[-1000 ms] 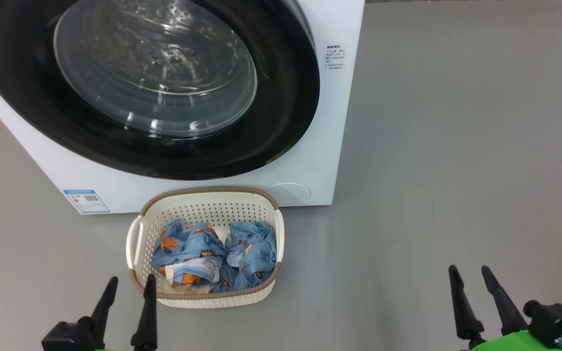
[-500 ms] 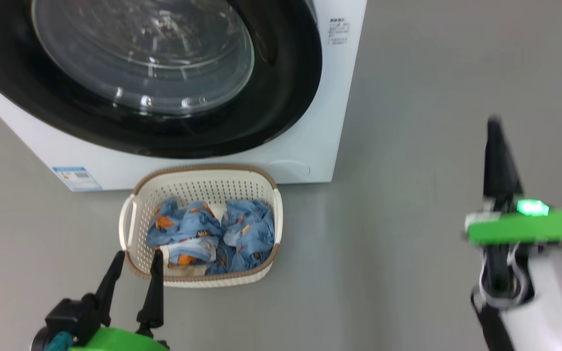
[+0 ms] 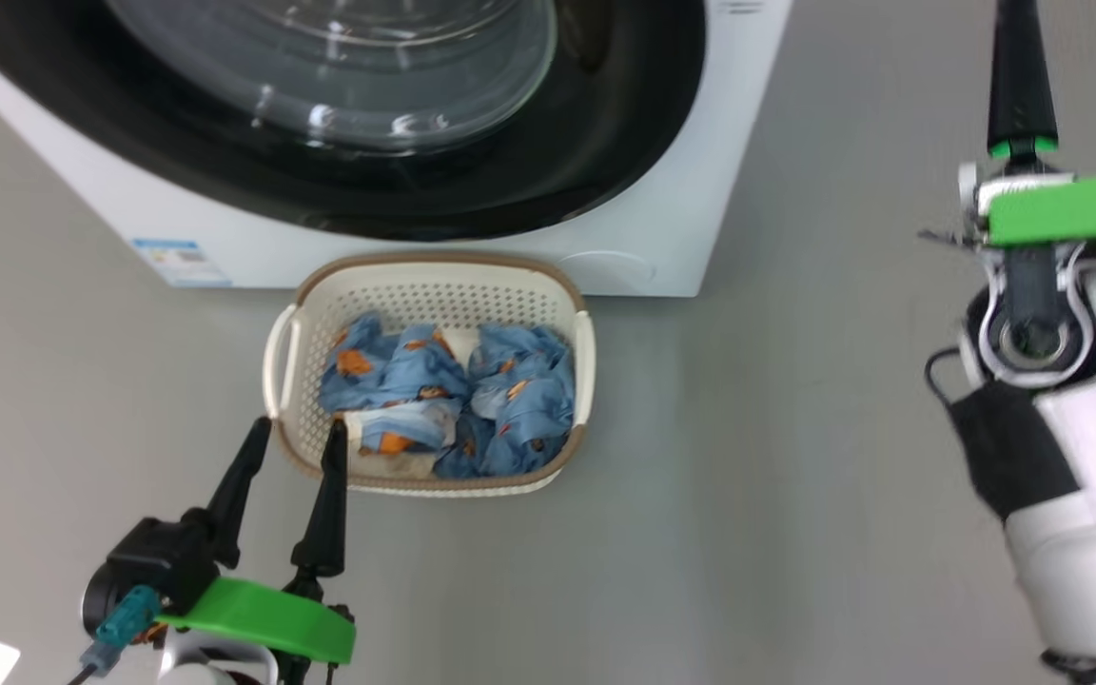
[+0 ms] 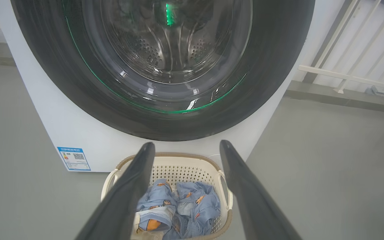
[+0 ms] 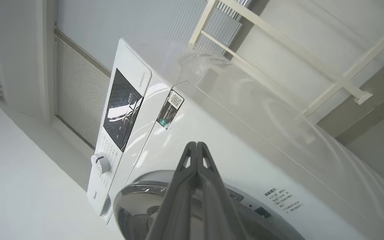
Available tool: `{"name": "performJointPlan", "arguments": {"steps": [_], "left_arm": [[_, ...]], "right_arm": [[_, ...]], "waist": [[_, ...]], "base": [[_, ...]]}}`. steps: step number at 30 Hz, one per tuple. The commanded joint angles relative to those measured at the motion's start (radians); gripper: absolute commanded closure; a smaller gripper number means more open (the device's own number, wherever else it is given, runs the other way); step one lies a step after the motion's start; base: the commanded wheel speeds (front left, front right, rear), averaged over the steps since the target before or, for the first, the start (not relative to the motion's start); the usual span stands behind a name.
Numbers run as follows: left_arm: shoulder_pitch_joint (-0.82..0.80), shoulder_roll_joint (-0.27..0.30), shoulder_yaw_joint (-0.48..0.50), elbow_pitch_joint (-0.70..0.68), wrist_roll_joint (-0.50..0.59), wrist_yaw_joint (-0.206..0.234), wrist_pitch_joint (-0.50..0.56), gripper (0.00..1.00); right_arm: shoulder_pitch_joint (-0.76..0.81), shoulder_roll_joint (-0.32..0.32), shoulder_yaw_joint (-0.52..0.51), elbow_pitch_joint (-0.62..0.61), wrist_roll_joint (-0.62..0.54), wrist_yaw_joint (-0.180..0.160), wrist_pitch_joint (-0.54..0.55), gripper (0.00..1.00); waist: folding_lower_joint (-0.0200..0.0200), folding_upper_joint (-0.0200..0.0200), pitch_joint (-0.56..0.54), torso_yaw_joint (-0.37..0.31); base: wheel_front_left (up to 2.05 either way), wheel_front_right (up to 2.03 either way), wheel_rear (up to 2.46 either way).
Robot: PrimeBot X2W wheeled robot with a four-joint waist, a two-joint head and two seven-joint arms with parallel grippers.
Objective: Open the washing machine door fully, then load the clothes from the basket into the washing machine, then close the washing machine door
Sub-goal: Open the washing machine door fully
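Observation:
The washing machine [image 3: 643, 228] stands at the top of the head view. Its door [image 3: 396, 181] [image 4: 165, 66], black-rimmed with a glass bowl, lies flat against the front. On the floor before it sits the basket [image 3: 434, 266] [image 4: 172, 157] holding crumpled light blue clothes [image 3: 453, 400] [image 4: 185, 206]. My left gripper [image 3: 298, 433] [image 4: 184, 148] is open and empty, its fingertips at the basket's near left corner. My right gripper [image 3: 1019, 57] [image 5: 196, 145] is raised at the far right, shut on nothing. In the right wrist view it points at the machine's upper front, near the door's chrome edge [image 5: 138, 200].
Grey floor [image 3: 795, 457] spreads to the right of the basket and machine. A blue label [image 3: 182, 262] marks the machine's lower left. A white railing [image 4: 345, 78] runs behind the machine on the right. The control panel [image 5: 122, 110] and knob [image 5: 99, 163] sit along the machine's top.
My right gripper has shut and its arm has risen from the lower right to the upper right. The head camera has shifted. The left gripper has come closer to the basket.

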Motion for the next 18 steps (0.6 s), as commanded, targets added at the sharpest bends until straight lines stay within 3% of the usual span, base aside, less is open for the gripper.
{"name": "performJointPlan", "arguments": {"steps": [1,3,9,18], "left_arm": [[-0.036,0.013,0.027,-0.025,-0.012,-0.003,-0.009,0.00],[-0.044,0.010,0.018,-0.026,-0.014,-0.003,-0.009,0.00],[-0.069,0.003,-0.005,-0.026,-0.023,-0.003,-0.009,0.00],[-0.111,-0.006,-0.025,-0.026,-0.033,-0.003,-0.009,0.00]], "right_arm": [[-0.040,-0.011,0.031,-0.015,0.056,0.001,0.017,1.00],[-0.077,-0.048,0.057,0.003,0.162,0.001,0.080,1.00],[-0.179,-0.143,0.117,0.066,0.296,0.001,0.245,1.00],[-0.310,-0.185,0.131,0.146,0.410,0.001,0.476,1.00]], "waist": [[0.0000,0.0000,0.029,0.032],[0.0000,0.0000,0.040,0.047],[0.0000,0.0000,0.089,0.083],[0.0000,0.0000,0.163,0.107]], "base": [[0.00,0.00,0.00],[0.00,0.00,0.00],[0.00,0.00,0.00],[0.00,0.00,0.00]]}}
